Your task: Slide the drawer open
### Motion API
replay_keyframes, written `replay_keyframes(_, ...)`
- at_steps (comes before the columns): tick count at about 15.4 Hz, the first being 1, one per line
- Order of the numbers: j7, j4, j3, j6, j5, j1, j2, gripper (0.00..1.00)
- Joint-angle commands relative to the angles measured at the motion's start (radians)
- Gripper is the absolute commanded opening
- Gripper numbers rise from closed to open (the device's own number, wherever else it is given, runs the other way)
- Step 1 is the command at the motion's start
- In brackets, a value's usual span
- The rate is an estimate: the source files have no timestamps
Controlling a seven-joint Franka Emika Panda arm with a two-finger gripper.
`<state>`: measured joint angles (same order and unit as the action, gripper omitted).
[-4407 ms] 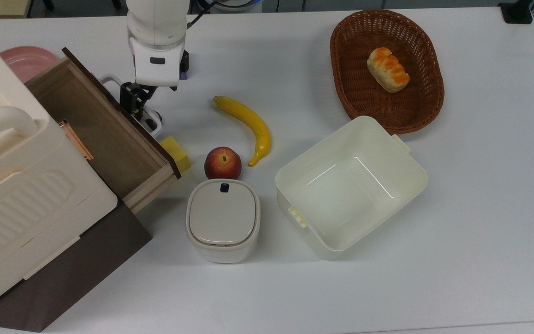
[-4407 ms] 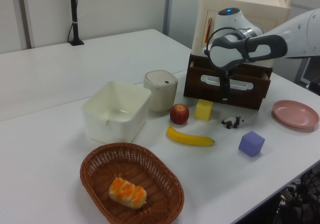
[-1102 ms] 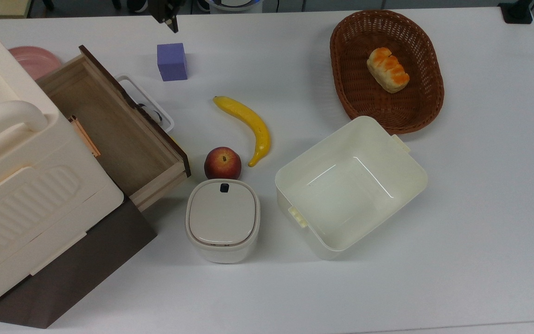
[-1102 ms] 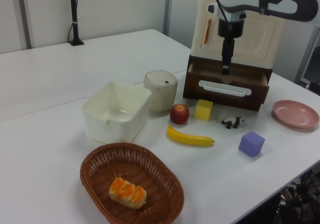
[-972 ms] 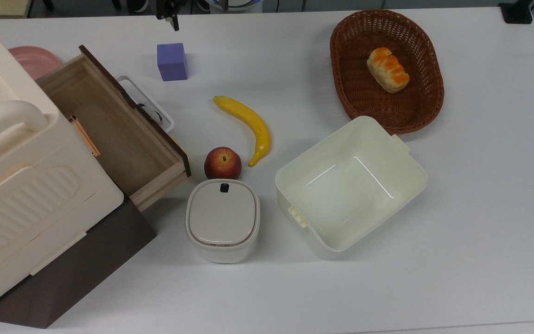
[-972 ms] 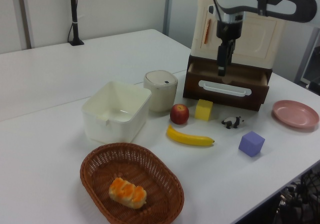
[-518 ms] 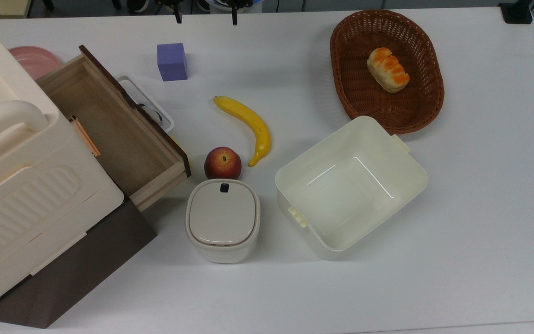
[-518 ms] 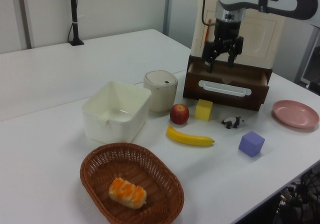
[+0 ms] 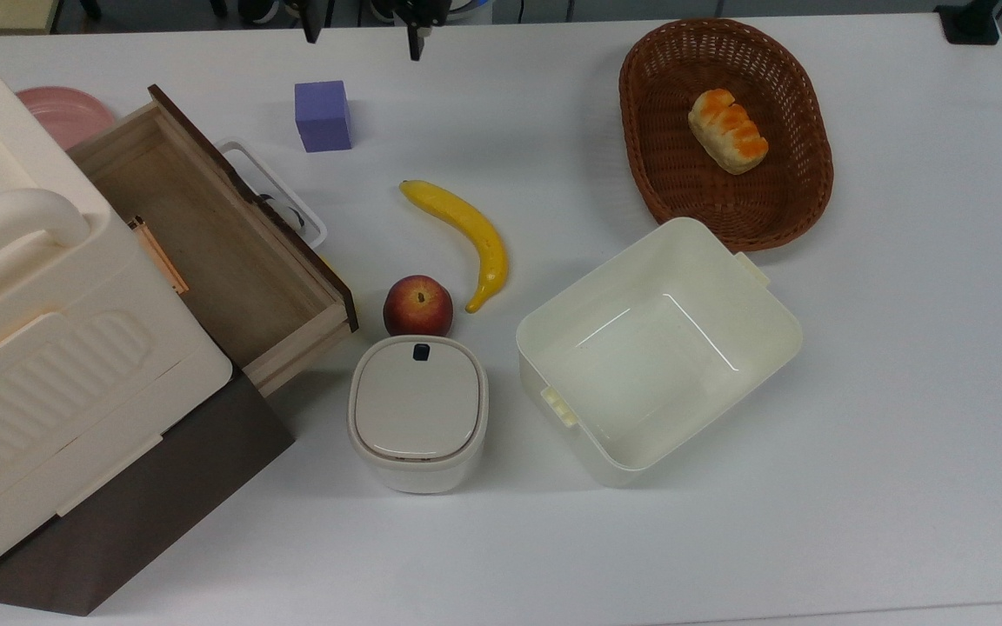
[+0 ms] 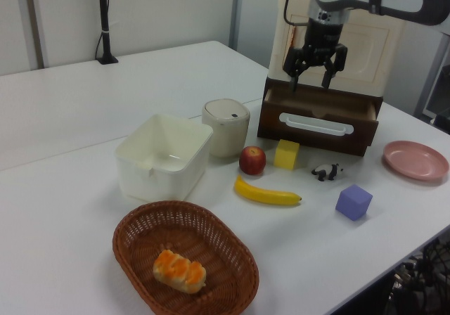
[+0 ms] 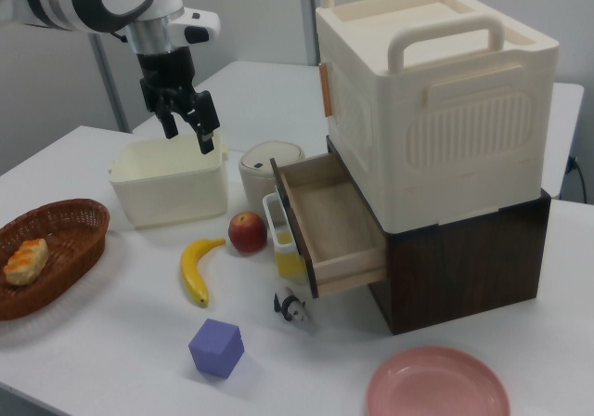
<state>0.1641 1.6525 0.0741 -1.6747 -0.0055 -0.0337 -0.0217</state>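
Gripper lifted clear since a second ago, fingers now spread wide, holding nothing. Drawer stays pulled out; we judge opening done.

The support surface is a white table. Resting directly on it:

- A dark brown cabinet at the top view's left edge.
- A pink plate at the top view's upper left, beside the cabinet.
- A purple cube, near the table's top edge in the top view.
- A small black-and-white panda figure and a yellow block, in front of the cabinet.
- A banana and, just beside its lower tip, a red apple.
- A lidded cream container, just below the apple in the top view.
- A square cream tub, at centre.
- A brown wicker basket, at the top view's upper right.
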Motion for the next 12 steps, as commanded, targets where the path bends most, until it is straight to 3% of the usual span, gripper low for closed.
replay_keyframes(1,0.011,0.023,0.030,-0.017,0.022,-0.031,-0.029,1.00)
replay_keyframes(12,-0.031,0.023,0.021,-0.019,0.024,-0.028,-0.018,1.00)
